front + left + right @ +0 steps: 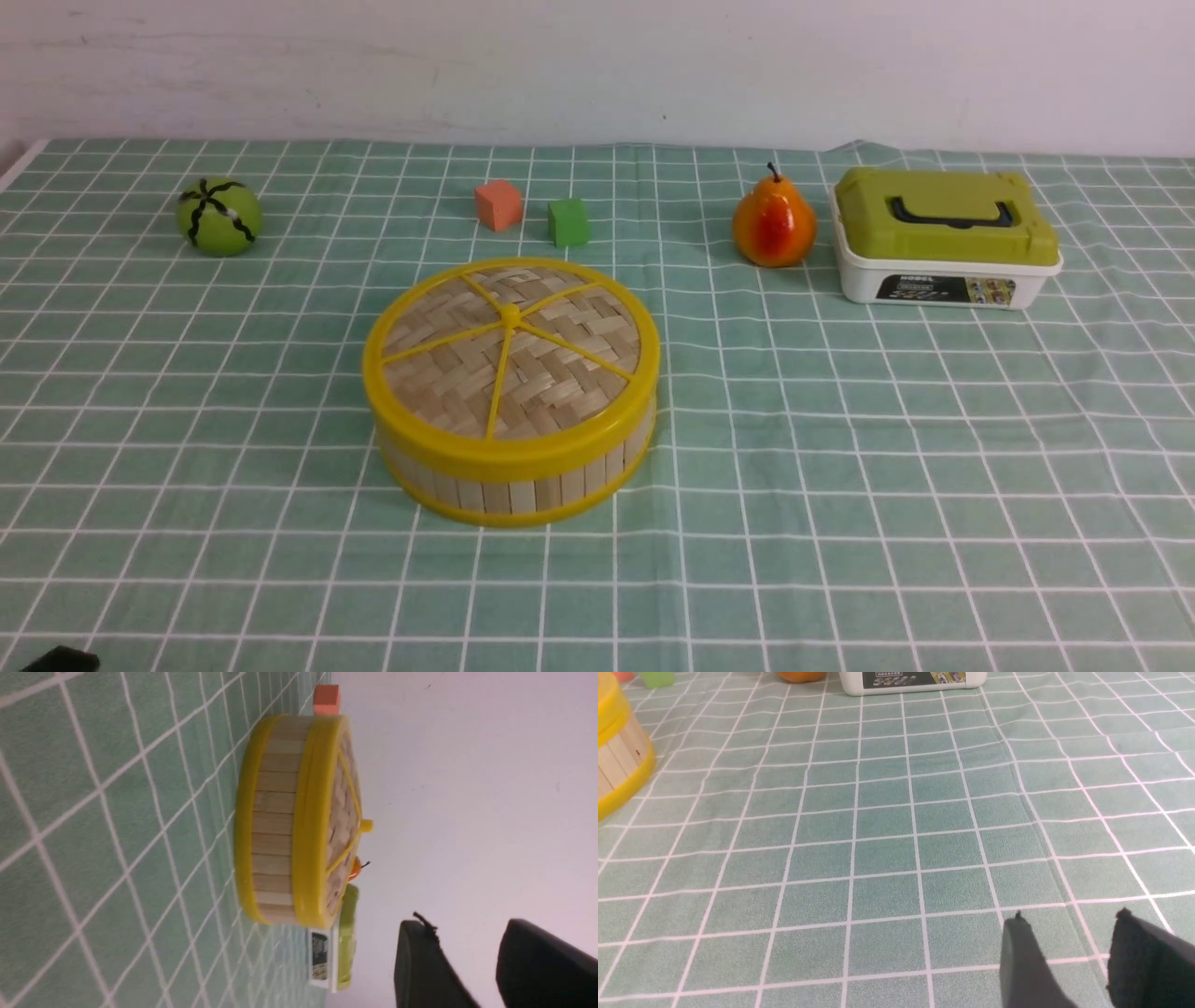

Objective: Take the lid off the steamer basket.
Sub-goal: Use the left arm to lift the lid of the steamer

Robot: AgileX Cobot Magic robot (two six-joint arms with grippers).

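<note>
Front view: shows lid (511, 347) seated flat on basket (513, 485), rims flush, just left of frame centre on green-checked surface (840, 467). Puts striped green ball (219, 217) at upper left. Puts orange cube (498, 204) and green cube (568, 222) side by side, not touching, just above the basket in frame. Has pear (773, 227) upright at upper right, just beside white box (943, 245) with olive top and black handle. Catches only a dark scrap (61, 660) in the lower-left corner; cannot tell what. Left wrist view: looks at the basket side-on from low down, knob (366, 825) standing proud of the lid, with orange cube, pear stem and box peeking past it. Shows left jaws parted, two dark fingers (420, 970) with a bare gap between, gripping nothing, short of the basket and not touching it. Right wrist view: shows right jaws likewise parted, fingers spread over bare cloth, holding nothing. Takes in a slice of basket wall, plus box base, pear and green cube farther off.
</note>
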